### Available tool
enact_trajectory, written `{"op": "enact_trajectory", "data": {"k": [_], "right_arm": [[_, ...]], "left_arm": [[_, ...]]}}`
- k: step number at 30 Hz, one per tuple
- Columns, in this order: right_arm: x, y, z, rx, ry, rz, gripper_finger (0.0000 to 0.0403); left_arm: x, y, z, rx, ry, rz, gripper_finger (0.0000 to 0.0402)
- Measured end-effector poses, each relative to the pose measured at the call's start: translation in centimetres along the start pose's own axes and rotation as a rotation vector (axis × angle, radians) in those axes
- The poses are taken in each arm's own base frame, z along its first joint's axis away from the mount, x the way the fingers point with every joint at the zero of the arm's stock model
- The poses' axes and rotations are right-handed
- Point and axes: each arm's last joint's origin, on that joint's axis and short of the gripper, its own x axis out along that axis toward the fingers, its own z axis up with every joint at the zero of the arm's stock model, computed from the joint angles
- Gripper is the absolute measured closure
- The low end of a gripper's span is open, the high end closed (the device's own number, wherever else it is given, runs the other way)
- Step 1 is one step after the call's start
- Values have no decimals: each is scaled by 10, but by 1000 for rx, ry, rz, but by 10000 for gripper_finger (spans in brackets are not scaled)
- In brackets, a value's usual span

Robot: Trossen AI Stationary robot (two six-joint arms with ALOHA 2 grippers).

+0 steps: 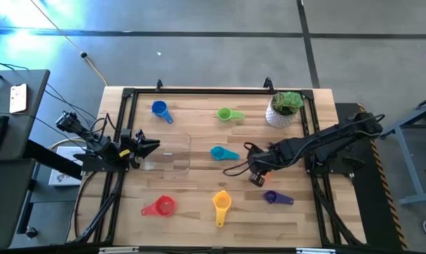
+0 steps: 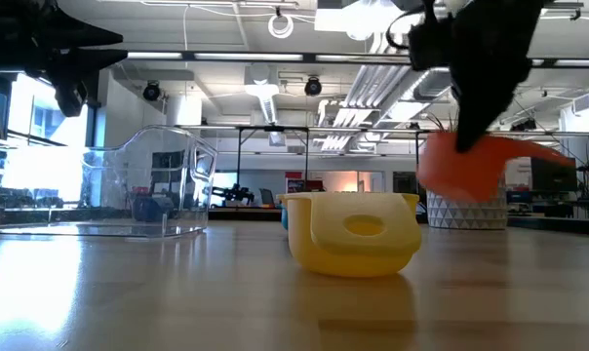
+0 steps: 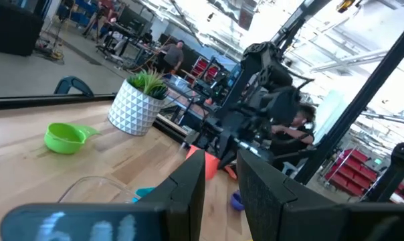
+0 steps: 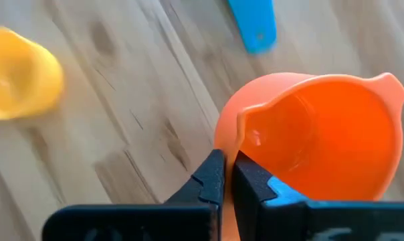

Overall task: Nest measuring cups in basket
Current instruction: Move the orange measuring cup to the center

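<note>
While the left arm waits at the table's left edge, the high view shows its gripper (image 1: 151, 146) just beside the clear basket (image 1: 172, 153), with the right gripper (image 1: 257, 174) out over the middle of the table between the cyan cup (image 1: 223, 153) and the purple cup (image 1: 276, 198). Blue cup (image 1: 160, 110), green cup (image 1: 228, 114) and a potted plant (image 1: 285, 108) lie along the far side; red cup (image 1: 160, 206) and yellow cup (image 1: 221, 203) lie near the front.

From table height, the orange cup (image 2: 462, 164) hangs clear of the wood under the dark right gripper (image 2: 482, 107), behind the yellow cup (image 2: 354, 234); the basket (image 2: 148, 190) stands to the left.

Past the left wrist's fingers (image 3: 188, 194), which stand slightly apart with nothing between them, the green cup (image 3: 66, 137) and plant (image 3: 139, 102) show.

At the right wrist, the fingers (image 4: 212, 177) are clenched on the orange cup's (image 4: 322, 137) rim, above the tabletop (image 4: 128, 127).
</note>
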Motion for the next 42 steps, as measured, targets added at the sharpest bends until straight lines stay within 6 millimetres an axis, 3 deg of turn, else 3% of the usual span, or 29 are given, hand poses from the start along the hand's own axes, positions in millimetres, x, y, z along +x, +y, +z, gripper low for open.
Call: {"op": "enact_trajectory", "data": {"k": [5,16,23,42], "right_arm": [[-3,11,14,-131,-66,27,400],[36,36,17,-401,83,23,400],[46,40,16,-393,146,52,400],[46,41,15,-340,175,95,393]], "left_arm": [[0,1,0,-93,-9,18,326],[0,1,0,-123,-9,17,326],[0,1,0,-123,-10,17,326],[0,0,0,-121,-8,14,326]]}}
